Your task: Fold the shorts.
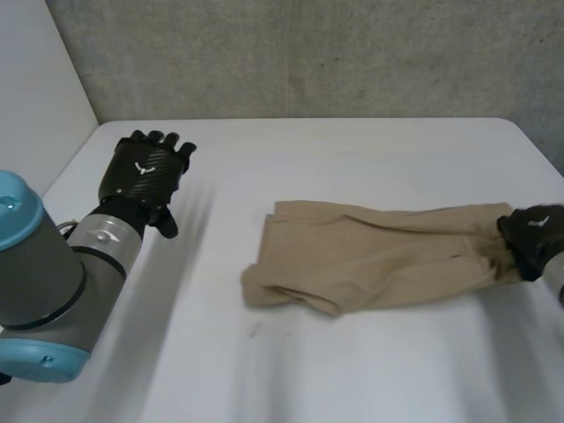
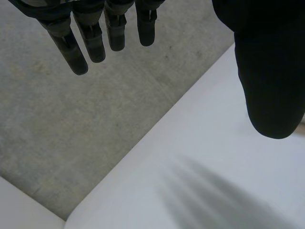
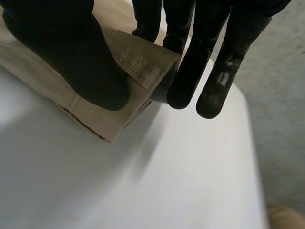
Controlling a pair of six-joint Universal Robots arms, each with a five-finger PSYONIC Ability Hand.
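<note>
Tan shorts (image 1: 370, 254) lie folded lengthwise across the middle of the white table (image 1: 264, 370), stretching towards the right side. My right hand (image 1: 533, 238) is at their right end; in the right wrist view its thumb (image 3: 71, 57) presses the hemmed corner of the shorts (image 3: 138, 71) against the fingers (image 3: 186, 62), a pinch on the cloth. My left hand (image 1: 145, 172) hovers over the table's far left part, well away from the shorts, with its fingers (image 2: 90, 38) straight and its thumb (image 2: 269, 71) spread, holding nothing.
A grey concrete-like wall (image 1: 308, 53) rises behind the table's far edge. The table's right edge runs close beside my right hand. Bare white tabletop lies in front of the shorts and between the shorts and my left hand.
</note>
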